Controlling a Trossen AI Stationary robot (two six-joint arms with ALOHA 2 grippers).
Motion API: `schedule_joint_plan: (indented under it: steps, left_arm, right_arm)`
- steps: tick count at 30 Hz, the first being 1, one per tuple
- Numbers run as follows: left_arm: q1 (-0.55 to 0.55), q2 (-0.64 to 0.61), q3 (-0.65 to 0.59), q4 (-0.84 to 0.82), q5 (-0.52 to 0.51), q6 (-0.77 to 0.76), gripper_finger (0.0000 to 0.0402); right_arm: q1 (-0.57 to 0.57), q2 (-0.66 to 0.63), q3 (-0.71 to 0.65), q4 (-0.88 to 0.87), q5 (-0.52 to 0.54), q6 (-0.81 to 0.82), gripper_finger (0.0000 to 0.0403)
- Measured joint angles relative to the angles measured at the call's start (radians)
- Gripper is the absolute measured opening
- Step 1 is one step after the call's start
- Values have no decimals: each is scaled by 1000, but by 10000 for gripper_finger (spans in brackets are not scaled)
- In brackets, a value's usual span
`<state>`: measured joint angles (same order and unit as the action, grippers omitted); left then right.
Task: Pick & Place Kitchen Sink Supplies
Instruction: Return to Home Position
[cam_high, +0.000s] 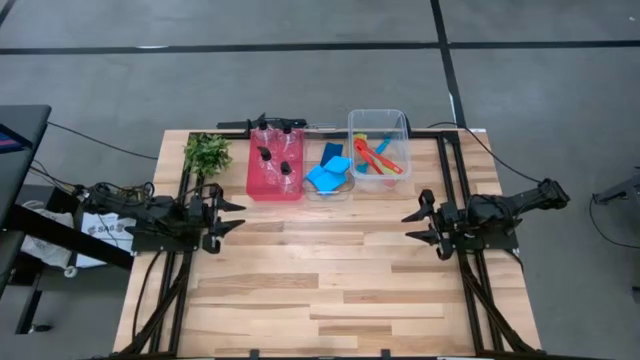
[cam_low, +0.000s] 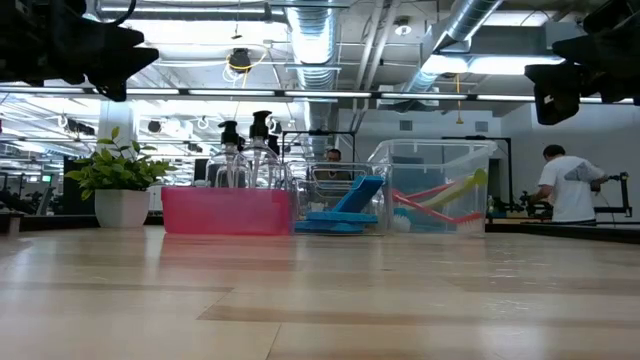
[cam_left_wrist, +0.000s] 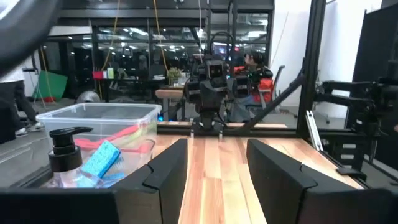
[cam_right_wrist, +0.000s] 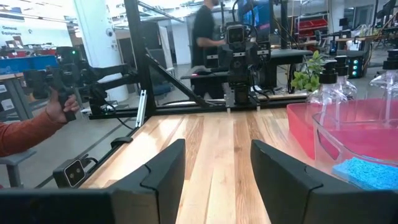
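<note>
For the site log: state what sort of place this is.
Probably a robotics lab in an industrial hall: bare ceiling ducts, the left gripper and right gripper hanging open over a wood table, and a person at equipment behind.

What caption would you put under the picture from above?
Bottles in the pink bin, sponges and brushes in clear bins; left pincer and right pincer hang open.
</note>
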<state>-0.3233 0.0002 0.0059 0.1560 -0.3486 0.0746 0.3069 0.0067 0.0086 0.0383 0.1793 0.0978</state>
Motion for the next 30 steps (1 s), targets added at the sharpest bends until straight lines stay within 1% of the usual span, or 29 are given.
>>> schedule_joint_plan:
  steps: [9, 14, 18, 27, 30]
  left_arm:
    - [0, 0, 0, 3, -3, 2, 168]
    - [0, 4, 0, 6, -3, 46, 168]
    - [0, 20, 0, 9, -3, 75, 168]
    - [0, 75, 0, 11, -3, 78, 168]
    - [0, 93, 0, 54, -3, 78, 168]
  right_arm:
    - [0, 0, 0, 0, 0, -2, 175]
    - [0, 0, 0, 0, 0, -2, 175]
    - [0, 0, 0, -1, 1, -2, 175]
    - [0, 0, 0, -1, 1, 1, 175]
    - [0, 0, 0, -1, 1, 46, 175]
